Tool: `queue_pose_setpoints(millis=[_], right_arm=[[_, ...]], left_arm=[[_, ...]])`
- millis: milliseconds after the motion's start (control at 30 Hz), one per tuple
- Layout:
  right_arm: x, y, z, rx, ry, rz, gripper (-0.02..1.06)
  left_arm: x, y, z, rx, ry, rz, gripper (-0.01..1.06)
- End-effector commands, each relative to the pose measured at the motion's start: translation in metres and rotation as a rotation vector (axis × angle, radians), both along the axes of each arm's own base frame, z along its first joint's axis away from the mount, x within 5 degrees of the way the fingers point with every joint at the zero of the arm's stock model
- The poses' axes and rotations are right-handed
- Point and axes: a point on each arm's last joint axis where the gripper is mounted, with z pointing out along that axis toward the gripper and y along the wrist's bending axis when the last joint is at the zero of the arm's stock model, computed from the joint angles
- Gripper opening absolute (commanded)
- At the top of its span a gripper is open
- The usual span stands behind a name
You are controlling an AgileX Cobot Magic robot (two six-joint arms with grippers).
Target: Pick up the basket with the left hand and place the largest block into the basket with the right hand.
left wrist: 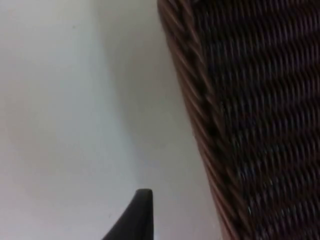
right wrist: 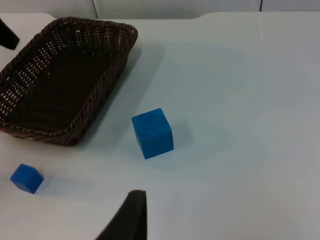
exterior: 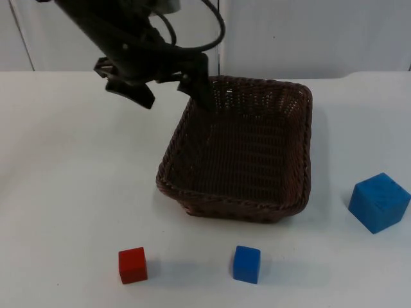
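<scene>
The dark brown wicker basket (exterior: pixel 232 206) stands on the white table, a little right of centre. My left gripper (exterior: pixel 174 97) is open at its back left corner, one finger (exterior: pixel 204 93) inside the rim and the other outside. The left wrist view has the basket rim (left wrist: pixel 197 100) close beside a black fingertip (left wrist: pixel 140 210). The large blue block (exterior: pixel 379 202) lies to the right of the basket, apart from it. My right gripper (right wrist: pixel 132 220) waits above the table short of this large blue block (right wrist: pixel 152 133), with the basket (right wrist: pixel 75 134) beyond.
A small blue block (exterior: pixel 246 264) and a small red block (exterior: pixel 132 265) lie near the table's front edge, in front of the basket. The small blue block (right wrist: pixel 26 178) also appears in the right wrist view. The grey partition wall (exterior: pixel 308 32) closes the back.
</scene>
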Motion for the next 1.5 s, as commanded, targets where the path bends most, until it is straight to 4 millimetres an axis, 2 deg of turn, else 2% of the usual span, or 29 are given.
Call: queue_pose_setpoints(millis=[0, 400, 800, 1200, 1267, 1333, 1367, 1433, 1467], right_arm=[[0.0, 0.0, 0.0, -0.001, -0.008, -0.005, 1.05], [0.0, 0.0, 0.0, -0.001, -0.008, -0.005, 1.05], [0.0, 0.0, 0.0, -0.001, -0.008, -0.005, 1.05], [0.0, 0.0, 0.0, 0.001, -0.008, -0.004, 1.05], [0.0, 0.0, 0.0, 0.001, -0.008, -0.004, 1.05], [0.0, 0.0, 0.0, 0.001, -0.008, -0.004, 1.05], [0.0, 0.0, 0.0, 0.001, -0.008, -0.004, 1.05], [0.0, 0.0, 0.0, 0.001, -0.008, -0.004, 1.05], [0.0, 0.0, 0.0, 0.001, -0.008, -0.004, 1.05]], left_arm=[[0.003, -0.004, -0.003, 0.006, 0.007, 0.003, 1.05], [0.02, -0.007, -0.033, 0.039, 0.063, 0.013, 1.05], [0.021, -0.01, -0.071, 0.055, 0.146, 0.014, 1.05], [0.021, -0.01, -0.073, 0.051, 0.155, 0.015, 1.05], [0.02, -0.01, -0.073, 0.054, 0.164, 0.01, 1.01], [0.02, -0.01, -0.073, 0.057, 0.169, 0.006, 0.91], [0.02, -0.01, -0.073, 0.057, 0.169, 0.006, 0.91], [0.019, -0.01, -0.073, 0.058, 0.175, 0.003, 0.76], [0.018, -0.01, -0.073, 0.057, 0.186, -0.001, 0.65]])
